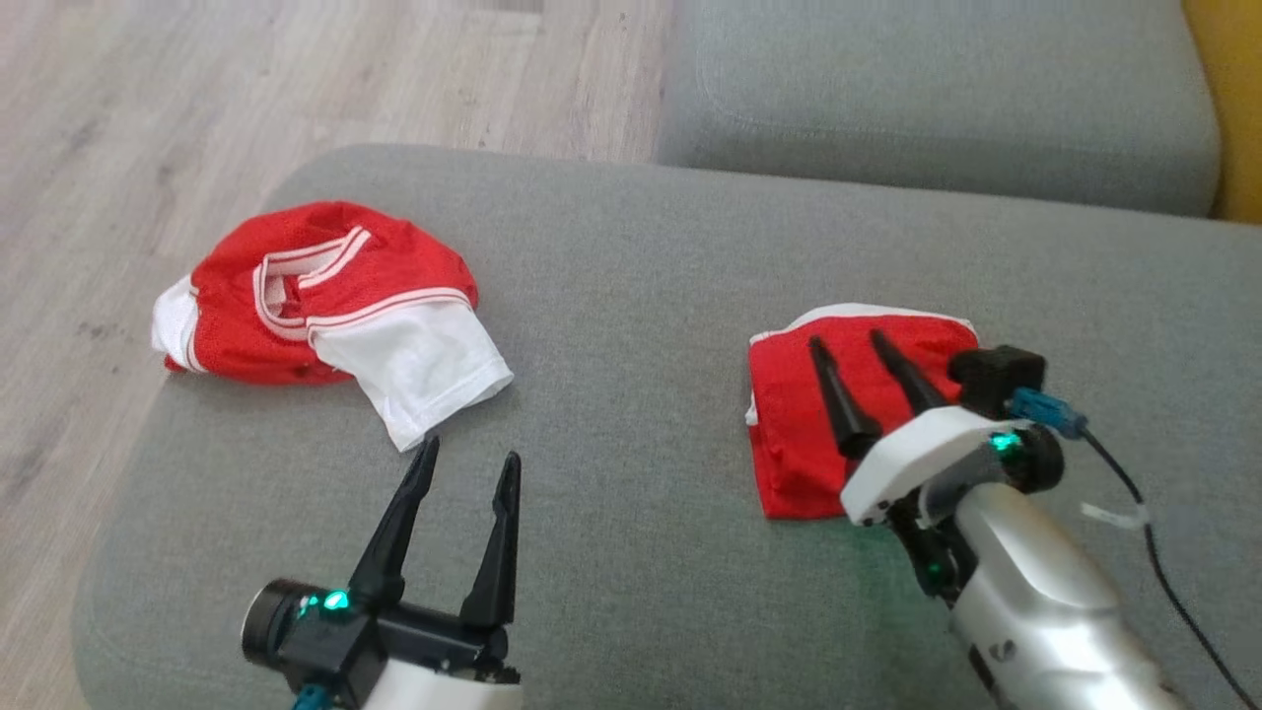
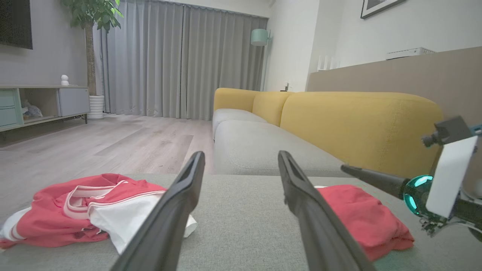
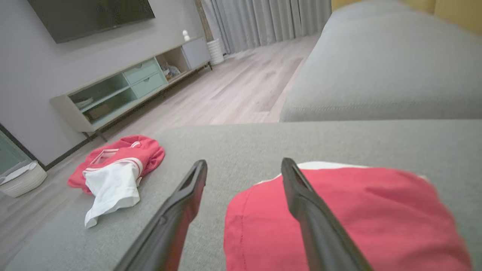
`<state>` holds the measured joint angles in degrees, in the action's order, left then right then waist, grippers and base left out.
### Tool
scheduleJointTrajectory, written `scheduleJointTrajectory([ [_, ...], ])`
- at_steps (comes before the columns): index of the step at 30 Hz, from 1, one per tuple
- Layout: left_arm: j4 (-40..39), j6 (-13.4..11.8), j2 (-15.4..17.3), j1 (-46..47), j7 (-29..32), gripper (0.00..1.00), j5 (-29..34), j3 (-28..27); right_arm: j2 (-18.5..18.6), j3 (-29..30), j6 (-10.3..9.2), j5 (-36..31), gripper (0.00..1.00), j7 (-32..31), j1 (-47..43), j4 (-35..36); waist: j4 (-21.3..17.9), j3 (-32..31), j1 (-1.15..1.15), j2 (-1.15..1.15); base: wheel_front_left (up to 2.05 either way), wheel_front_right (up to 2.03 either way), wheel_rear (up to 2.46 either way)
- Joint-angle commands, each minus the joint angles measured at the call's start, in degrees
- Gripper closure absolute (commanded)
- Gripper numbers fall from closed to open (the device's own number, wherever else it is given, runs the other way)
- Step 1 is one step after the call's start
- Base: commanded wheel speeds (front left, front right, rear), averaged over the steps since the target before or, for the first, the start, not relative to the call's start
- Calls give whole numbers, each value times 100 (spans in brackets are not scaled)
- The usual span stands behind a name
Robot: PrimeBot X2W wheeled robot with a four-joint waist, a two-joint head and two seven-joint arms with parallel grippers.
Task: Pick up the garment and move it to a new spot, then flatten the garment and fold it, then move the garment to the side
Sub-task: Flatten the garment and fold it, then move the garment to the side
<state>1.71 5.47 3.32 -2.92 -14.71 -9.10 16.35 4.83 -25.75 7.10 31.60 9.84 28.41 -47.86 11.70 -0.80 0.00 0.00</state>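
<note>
In the head view, the right pincer (image 1: 846,339) is hovering, fingers apart, over a folded red garment (image 1: 789,454) lying flat on the grey sofa seat (image 1: 641,296). The left pincer (image 1: 471,452), also apart, is pointing at a crumpled red-and-white garment (image 1: 325,296) near the seat's left edge. In the left wrist view, the folded red garment (image 2: 361,218) is lying right of the spread fingers and the crumpled one left. In the right wrist view, nothing is being clamped, so the folding is looking finished, the move aside is seemingly left, and the crumpled piece is waiting.
</note>
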Motion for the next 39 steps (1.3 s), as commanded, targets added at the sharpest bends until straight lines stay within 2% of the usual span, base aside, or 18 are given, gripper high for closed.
scheduleJointTrajectory([
  [1,-195,-52,-41,56,-29,0,-1,-251,133,85,39,-197,0,327,-7,321,-8,-133,0,0,0,0,0],
  [6,-192,-145,-42,-85,-29,0,-36,-357,417,616,39,-440,0,504,-533,759,-50,-349,0,0,0,0,0],
  [9,-144,-288,-43,-176,-29,0,-122,-470,569,1113,39,-814,0,512,-1179,1505,-73,-505,0,0,0,0,0],
  [13,30,-485,-43,-331,-29,0,-245,-614,466,1765,39,-1133,0,514,-2186,2518,-90,-693,0,0,0,0,0],
  [19,299,-513,-44,-604,-29,0,-212,-758,198,2028,39,-1638,0,515,-3338,3561,-148,-860,0,0,0,0,0],
  [26,655,-414,-30,-768,-29,0,92,-839,-68,2094,39,-1787,0,515,-3823,3747,-243,-938,0,0,0,0,0],
  [39,784,-364,-42,-733,-29,0,129,-949,-177,2212,39,-1912,0,516,-4032,3701,-326,-1010,0,0,0,0,0],
])
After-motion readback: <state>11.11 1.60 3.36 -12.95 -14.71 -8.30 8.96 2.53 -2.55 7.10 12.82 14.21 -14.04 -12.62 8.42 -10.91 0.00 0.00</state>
